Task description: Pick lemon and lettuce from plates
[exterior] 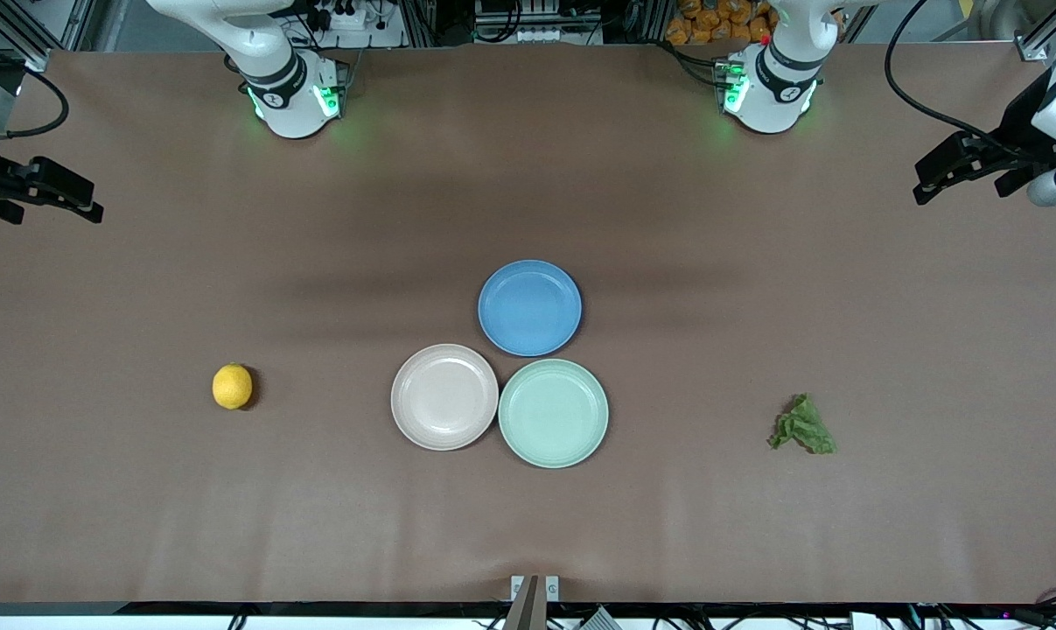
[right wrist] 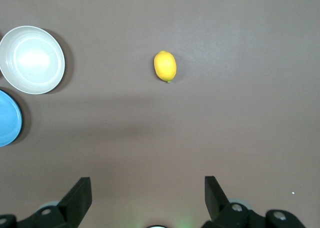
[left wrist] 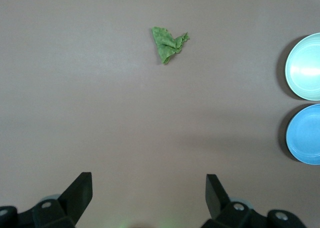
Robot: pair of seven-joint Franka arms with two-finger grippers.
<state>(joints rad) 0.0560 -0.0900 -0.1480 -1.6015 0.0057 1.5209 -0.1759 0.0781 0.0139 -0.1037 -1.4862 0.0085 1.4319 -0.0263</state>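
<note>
Lettuce (exterior: 803,425) well apart from open left hand (exterior: 965,171), lemon (exterior: 232,386) from open right hand (exterior: 42,192)

Three plates (exterior: 444,397) close together mid-table; lemon (exterior: 232,386) toward right arm's end, lettuce (exterior: 804,425) toward left's.

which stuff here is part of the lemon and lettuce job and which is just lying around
Job: lemon and lettuce, both on the bare table; beige-pink plate; mint green plate.

Lying about: blue plate, empty, next to the other two.
</note>
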